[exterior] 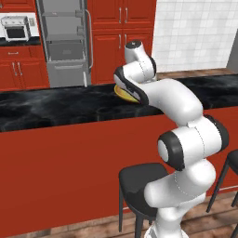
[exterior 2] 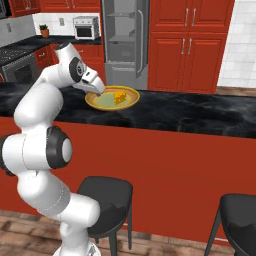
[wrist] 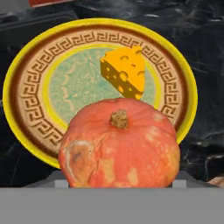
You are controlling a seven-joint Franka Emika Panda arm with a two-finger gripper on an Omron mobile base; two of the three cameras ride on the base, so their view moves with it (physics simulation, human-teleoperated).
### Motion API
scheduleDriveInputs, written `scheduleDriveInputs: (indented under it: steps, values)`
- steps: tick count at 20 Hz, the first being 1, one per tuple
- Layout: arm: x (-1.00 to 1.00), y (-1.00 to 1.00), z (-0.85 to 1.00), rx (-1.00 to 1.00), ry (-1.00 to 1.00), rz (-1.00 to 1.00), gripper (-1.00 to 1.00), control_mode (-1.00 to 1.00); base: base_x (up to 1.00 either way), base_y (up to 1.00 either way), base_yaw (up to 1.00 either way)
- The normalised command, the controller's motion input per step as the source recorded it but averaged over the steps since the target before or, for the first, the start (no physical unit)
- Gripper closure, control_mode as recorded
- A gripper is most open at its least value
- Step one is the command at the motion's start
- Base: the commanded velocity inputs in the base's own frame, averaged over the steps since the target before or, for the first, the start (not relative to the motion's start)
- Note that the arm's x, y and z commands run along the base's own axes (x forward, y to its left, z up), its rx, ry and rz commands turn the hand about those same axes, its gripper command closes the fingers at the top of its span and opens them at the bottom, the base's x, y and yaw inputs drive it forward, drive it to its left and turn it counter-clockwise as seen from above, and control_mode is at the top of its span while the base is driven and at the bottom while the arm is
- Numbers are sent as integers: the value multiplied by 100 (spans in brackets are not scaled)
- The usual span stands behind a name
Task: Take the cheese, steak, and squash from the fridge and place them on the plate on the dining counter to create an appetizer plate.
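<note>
A round orange-red squash [wrist: 120,144] with a short brown stem sits right at my fingers in the hand view and hides them. It hangs over the near rim of the plate [wrist: 26,87]. My gripper [exterior 2: 97,90] is shut on the squash, low over the plate's [exterior 2: 127,102] left edge on the dining counter [exterior 2: 190,117]. The yellow cheese [wrist: 124,72] wedge lies on the plate just behind the squash, and is also visible as cheese [exterior 2: 119,96] in the right base view. The fridge [exterior 2: 125,40] stands open behind the counter. The steak is out of view.
Dark stools [exterior: 139,183] [exterior 2: 107,192] [exterior 2: 240,215] stand below the counter's red front. My arm covers most of the plate [exterior: 122,94] in the left base view. A white toaster oven [exterior: 16,28] sits on the far worktop beside the fridge [exterior: 65,42].
</note>
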Motion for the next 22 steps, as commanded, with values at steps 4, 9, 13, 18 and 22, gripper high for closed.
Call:
scheduleDriveInputs:
  steps: [4, 9, 13, 18, 22]
  values:
    - [38, 0, -27, 0, 0, -4, 100, -100, 0, 0, 0]
    - [13, 0, -23, 0, 0, -4, 100, -100, 0, 0, 0]
    - [13, 0, -16, 0, 0, -5, 100, -100, 0, 0, 0]
    - [21, 0, -5, 0, 0, -4, -100, -100, 0, 0, 0]
    - [22, -1, 0, 1, 0, -3, -100, -100, 0, 0, 0]
